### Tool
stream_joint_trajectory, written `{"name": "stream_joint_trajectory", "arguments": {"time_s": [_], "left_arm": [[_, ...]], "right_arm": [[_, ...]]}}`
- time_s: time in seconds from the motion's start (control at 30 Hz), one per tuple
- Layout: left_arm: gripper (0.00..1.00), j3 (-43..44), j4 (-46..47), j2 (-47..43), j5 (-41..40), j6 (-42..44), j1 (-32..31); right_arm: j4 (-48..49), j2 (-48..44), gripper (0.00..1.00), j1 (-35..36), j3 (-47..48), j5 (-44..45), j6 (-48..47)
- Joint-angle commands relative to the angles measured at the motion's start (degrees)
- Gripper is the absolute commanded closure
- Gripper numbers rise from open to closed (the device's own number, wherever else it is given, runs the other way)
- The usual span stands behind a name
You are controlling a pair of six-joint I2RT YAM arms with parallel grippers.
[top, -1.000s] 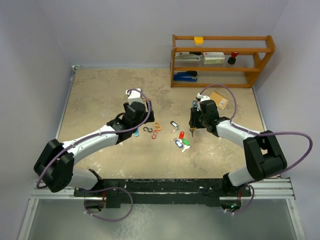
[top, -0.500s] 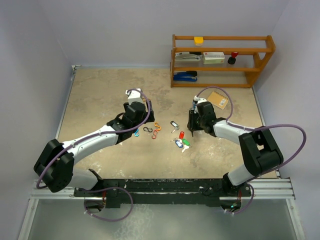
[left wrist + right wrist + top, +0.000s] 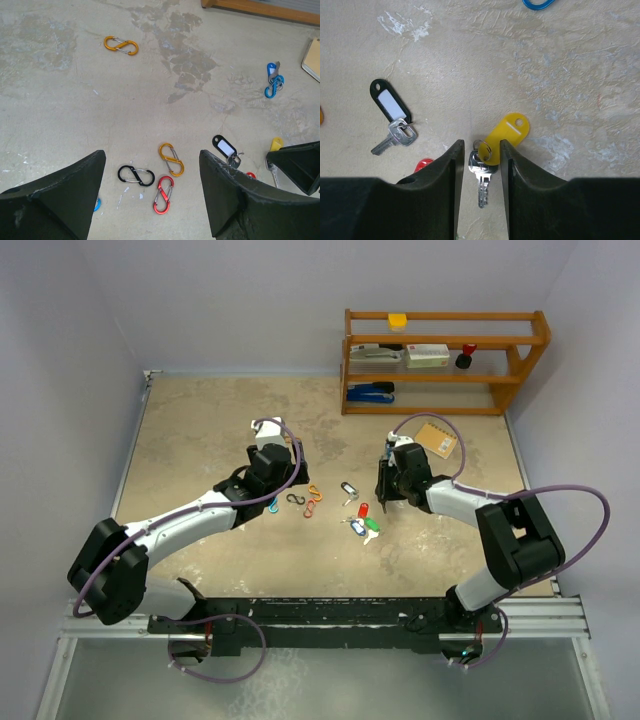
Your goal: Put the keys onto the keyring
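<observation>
On the mottled table [image 3: 200, 430], between the two arms, we see the keys lying loose in a small group. A red-tagged key [image 3: 363, 510], a green-tagged key [image 3: 373, 525] and a blue-tagged key [image 3: 356, 528] sit close together, and the black-and-white-tagged key [image 3: 390, 107] lies a little farther from the arm bases. We place the right gripper [image 3: 481, 150] low over the yellow-tagged key [image 3: 480, 172], which lies flat on the table. Its jaws stand a little apart, one on each side of the key's head and split ring; a strip of table shows on either side, so nothing is pinched. The yellow tag itself juts out past one fingertip. We find the left gripper [image 3: 151, 153] spread wide and holding nothing, with three S-shaped clips just ahead of it: a black clip [image 3: 136, 176], a red clip [image 3: 163, 194] and an orange clip [image 3: 171, 159]. A second orange clip [image 3: 121, 45] lies well apart from these, and a blue clip lies near a notebook [image 3: 437, 438]. A wooden shelf [image 3: 445, 360] stands at the far right of the table.
</observation>
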Motion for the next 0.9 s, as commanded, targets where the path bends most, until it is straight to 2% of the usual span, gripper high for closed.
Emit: {"name": "stream_joint_trajectory", "arguments": {"time_s": [0.0, 0.27, 0.63, 0.87], "left_arm": [[0.28, -0.07, 2.11, -0.49, -1.1, -0.06, 0.35], [0.28, 0.0, 1.94, -0.66, -1.34, 0.14, 0.37], [0.28, 0.02, 1.76, -0.57, -1.78, 0.22, 0.39], [0.28, 0.07, 1.85, -0.5, -2.02, 0.22, 0.34]], "right_arm": [[0.18, 0.4, 0.65, 0.21, 0.56, -0.12, 0.73], [-1.03, -0.07, 0.78, 0.37, 0.85, 0.71, 0.32], [-1.67, -1.65, 1.0, 0.63, 0.57, 1.85, 0.04], [2.02, -8.98, 1.0, 0.8, -2.59, 2.45, -0.78]]}}
